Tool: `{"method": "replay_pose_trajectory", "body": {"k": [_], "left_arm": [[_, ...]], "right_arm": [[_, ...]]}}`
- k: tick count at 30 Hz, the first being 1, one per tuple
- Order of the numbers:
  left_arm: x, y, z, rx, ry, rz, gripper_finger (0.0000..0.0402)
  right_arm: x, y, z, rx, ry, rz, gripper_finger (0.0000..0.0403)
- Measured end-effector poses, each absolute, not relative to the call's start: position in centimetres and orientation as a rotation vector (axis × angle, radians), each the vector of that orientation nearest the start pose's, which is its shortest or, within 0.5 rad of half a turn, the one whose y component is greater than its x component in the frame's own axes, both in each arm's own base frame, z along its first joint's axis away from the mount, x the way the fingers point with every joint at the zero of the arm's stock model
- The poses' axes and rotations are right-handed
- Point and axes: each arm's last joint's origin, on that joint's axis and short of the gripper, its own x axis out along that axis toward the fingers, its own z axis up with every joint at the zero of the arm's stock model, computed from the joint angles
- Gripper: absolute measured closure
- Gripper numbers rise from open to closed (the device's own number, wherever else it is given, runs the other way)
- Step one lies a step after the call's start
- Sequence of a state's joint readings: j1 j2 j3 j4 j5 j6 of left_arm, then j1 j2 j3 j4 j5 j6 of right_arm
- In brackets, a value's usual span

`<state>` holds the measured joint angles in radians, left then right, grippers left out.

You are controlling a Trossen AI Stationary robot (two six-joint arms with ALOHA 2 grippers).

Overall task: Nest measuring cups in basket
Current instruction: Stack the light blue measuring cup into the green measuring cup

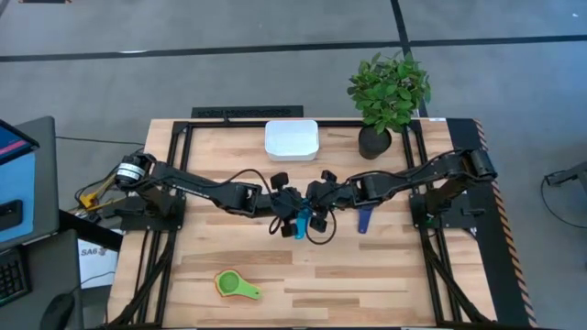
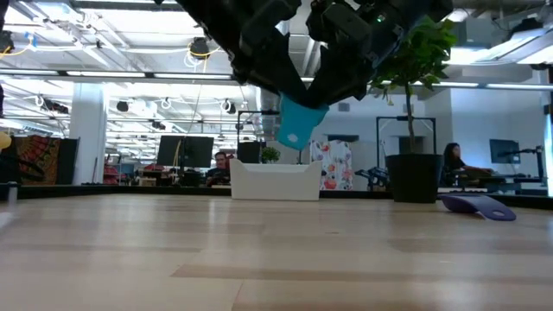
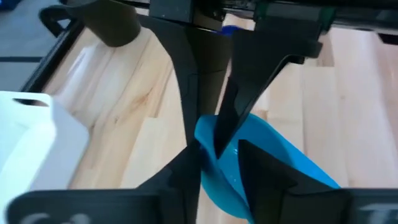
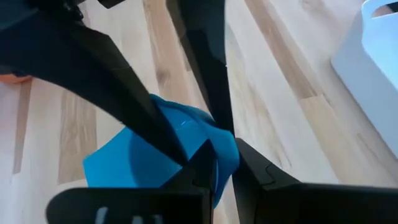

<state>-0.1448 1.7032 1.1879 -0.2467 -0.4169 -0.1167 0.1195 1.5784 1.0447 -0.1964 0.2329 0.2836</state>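
Two grippers meet over the middle of your table, both at one light blue cup. You can see in the low view that this cup hangs clear of the wood, with nothing under it.

Left gripper: fingers closing onto the cup; in its wrist view the cup wall sits between the dark fingers. Right gripper: fingers closed on the same cup, seen from its own wrist camera with the rim between its fingers. The other arm's fingers cross each wrist view, but only the right gripper holds the cup so far.

Basket: white, square, at the far edge of the table, near the potted plant and well apart from the grippers. You can see from the high view that nothing lies in it.

Other cups on your table: a dark blue cup lies just beside the right arm, on the wood; a green cup with a yellow cup touching it, near the front edge.

People sit in the room behind.
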Motion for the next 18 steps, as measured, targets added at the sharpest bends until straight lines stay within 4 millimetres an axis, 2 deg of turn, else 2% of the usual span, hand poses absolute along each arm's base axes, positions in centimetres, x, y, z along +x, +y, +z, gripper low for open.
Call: {"method": "replay_pose_trajectory", "body": {"k": [7,13,18], "left_arm": [[36.9,-4.0,24.4,0.127,0.747,0.333,0.0382],[36.9,-4.0,25.1,0.12,0.764,0.357,0.0384],[36.6,-4.1,25.3,0.002,0.75,0.422,0.0388]], "right_arm": [[33.3,3.3,23.2,0.163,0.691,-0.219,0.0354],[33.4,3.3,23.3,0.152,0.684,-0.211,0.0337],[32.9,3.2,24.0,0.136,0.674,-0.208,0.0299]]}}
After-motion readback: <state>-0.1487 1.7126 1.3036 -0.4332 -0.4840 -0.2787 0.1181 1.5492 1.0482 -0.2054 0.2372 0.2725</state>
